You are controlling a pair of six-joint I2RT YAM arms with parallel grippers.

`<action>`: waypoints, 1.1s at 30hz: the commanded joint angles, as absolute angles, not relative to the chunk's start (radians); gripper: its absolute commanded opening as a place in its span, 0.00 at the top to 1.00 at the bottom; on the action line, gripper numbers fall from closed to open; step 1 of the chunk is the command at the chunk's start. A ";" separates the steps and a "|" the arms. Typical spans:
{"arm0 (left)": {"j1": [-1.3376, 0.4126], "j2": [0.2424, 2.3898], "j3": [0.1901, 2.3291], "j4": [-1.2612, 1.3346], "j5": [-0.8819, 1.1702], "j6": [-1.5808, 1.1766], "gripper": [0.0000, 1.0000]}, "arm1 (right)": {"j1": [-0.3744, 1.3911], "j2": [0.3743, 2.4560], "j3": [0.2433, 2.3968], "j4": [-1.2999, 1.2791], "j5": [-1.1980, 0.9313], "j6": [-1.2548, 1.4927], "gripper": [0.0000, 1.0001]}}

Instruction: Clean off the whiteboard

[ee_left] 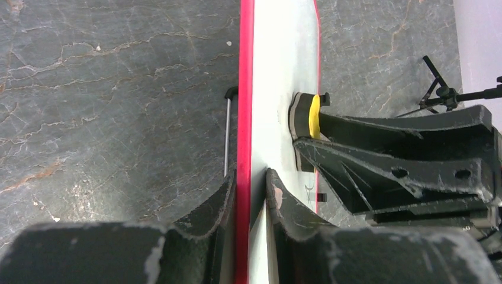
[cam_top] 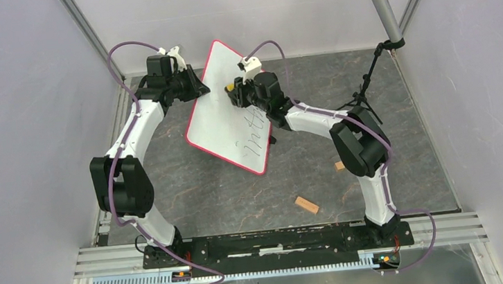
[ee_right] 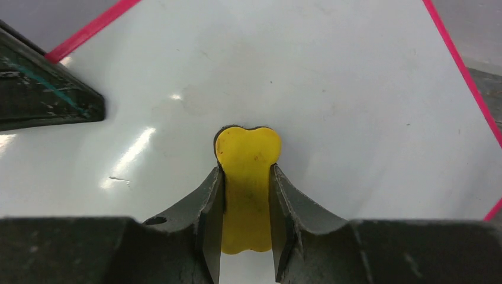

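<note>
The whiteboard (cam_top: 221, 110), white with a thin red rim, is held tilted up off the table. Black handwriting (cam_top: 253, 133) shows on its lower right part. My left gripper (cam_top: 192, 86) is shut on the board's upper left edge; in the left wrist view (ee_left: 251, 183) its jaws clamp the red rim (ee_left: 244, 89). My right gripper (cam_top: 235, 92) is shut on a yellow eraser (ee_right: 247, 171) and presses it against the board's face (ee_right: 331, 89) near the top. The eraser also shows in the left wrist view (ee_left: 314, 115).
A small wooden block (cam_top: 306, 205) lies on the dark marbled table (cam_top: 239, 192) at the front right, and another (cam_top: 339, 165) lies by the right arm. A microphone on a stand (cam_top: 380, 4) rises at the back right. Walls close both sides.
</note>
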State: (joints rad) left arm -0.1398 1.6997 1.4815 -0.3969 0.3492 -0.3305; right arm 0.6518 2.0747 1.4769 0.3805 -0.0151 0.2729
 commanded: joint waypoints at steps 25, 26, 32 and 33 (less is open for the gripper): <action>-0.156 1.677 1.472 -0.412 0.362 -0.295 0.98 | 0.583 2.105 1.260 0.356 -0.113 0.518 0.74; -0.156 1.678 1.472 -0.413 0.361 -0.294 0.98 | 0.613 2.088 1.257 0.367 -0.106 0.503 0.74; -0.157 1.687 1.475 -0.413 0.364 -0.295 0.98 | 0.759 2.008 1.241 0.441 -0.023 0.400 0.73; -0.156 1.686 1.474 -0.413 0.361 -0.293 0.98 | 0.759 2.008 1.230 0.460 -0.022 0.413 0.73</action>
